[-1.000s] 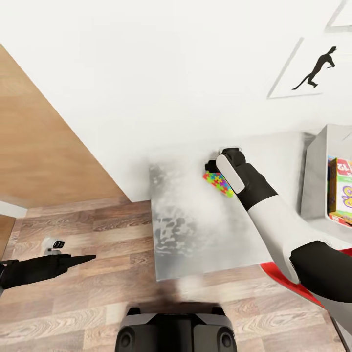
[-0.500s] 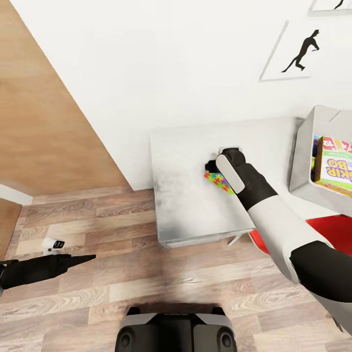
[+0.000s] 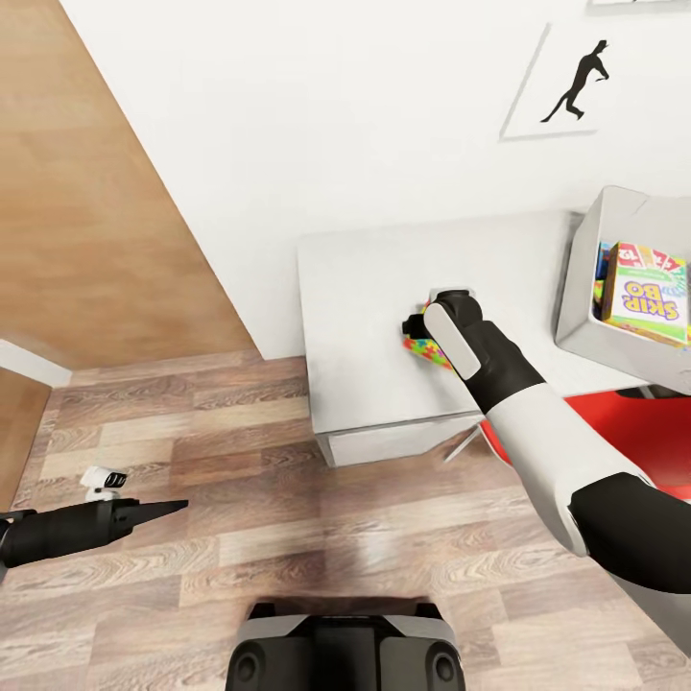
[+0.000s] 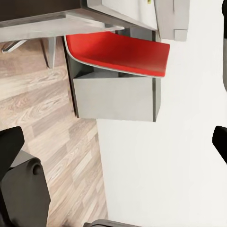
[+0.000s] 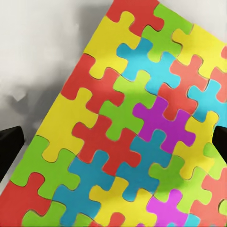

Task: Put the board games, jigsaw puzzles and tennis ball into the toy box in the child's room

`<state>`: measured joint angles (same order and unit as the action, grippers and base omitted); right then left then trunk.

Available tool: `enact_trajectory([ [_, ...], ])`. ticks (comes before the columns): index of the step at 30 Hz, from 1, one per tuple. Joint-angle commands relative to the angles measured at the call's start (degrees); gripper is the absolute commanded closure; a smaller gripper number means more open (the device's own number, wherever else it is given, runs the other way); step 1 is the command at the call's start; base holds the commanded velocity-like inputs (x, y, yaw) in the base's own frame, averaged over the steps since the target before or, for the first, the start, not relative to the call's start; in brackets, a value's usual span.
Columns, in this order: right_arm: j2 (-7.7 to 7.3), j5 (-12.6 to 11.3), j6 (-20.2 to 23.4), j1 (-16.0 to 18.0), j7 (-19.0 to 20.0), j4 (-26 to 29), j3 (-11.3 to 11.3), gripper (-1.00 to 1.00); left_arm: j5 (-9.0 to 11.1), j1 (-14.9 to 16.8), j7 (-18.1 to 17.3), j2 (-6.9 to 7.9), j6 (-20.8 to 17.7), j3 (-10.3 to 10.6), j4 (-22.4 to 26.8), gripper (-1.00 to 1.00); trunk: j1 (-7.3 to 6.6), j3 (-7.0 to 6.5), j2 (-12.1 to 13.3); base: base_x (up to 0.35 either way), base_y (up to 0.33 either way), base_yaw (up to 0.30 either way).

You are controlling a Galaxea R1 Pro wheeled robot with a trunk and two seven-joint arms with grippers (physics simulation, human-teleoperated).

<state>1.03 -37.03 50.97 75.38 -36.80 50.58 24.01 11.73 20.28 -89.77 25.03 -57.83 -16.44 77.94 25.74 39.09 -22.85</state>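
Your jigsaw puzzle (image 3: 423,347) sits tilted at the tip of your right gripper (image 3: 418,331), over the light grey table (image 3: 365,288) and apart from its top as far as the head view lets you judge; in the right wrist view the mat (image 5: 132,123) spreads between the two dark fingertips (image 5: 9,146), but the jaws stand wide open, with a gap between the left fingertip and the mat's edge. Over the last second the whole head view has swung: the table and the toy box (image 3: 585,278) have slid across the picture while your arm kept its place in it, so it is the base or trunk that has turned, not the things. That brings the bin, with the SKIP BO board game (image 3: 651,296) already inside, closer to your reach. Next you would carry the mat over its rim. Your left gripper (image 3: 106,478) hangs over the wood floor (image 3: 240,537), holding nothing, with its jaws apart in the left wrist view.
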Motion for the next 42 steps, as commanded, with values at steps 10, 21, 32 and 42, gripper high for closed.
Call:
enact_trajectory([
  [10,0.13,-1.8,-0.3,0.0,-0.6,-2.9,0.1,-1.0,0.0,0.0,-0.2,0.02,-0.6,0.0,0.0,-1.0,0.04,0.08,-0.1,-0.005,0.0,0.0],
  [21,0.2,-1.7,-0.3,0.1,-0.6,-2.6,0.1,-1.0,0.0,0.0,-0.2,0.01,-0.6,0.0,0.0,-1.0,0.04,0.08,-0.1,0.019,0.0,0.0],
  [32,0.26,-1.8,-0.3,0.2,-0.6,-1.8,-0.4,-1.0,0.0,0.0,-0.2,-0.07,-0.6,0.0,0.0,-1.0,0.04,0.08,-0.1,0.049,0.0,0.0],
  [42,0.22,-1.8,-0.1,1.5,-0.9,-1.0,-1.6,-1.0,0.0,0.0,-0.2,-0.03,-0.6,-0.1,0.0,-1.0,0.04,0.08,-0.1,0.014,-0.018,0.0],
])
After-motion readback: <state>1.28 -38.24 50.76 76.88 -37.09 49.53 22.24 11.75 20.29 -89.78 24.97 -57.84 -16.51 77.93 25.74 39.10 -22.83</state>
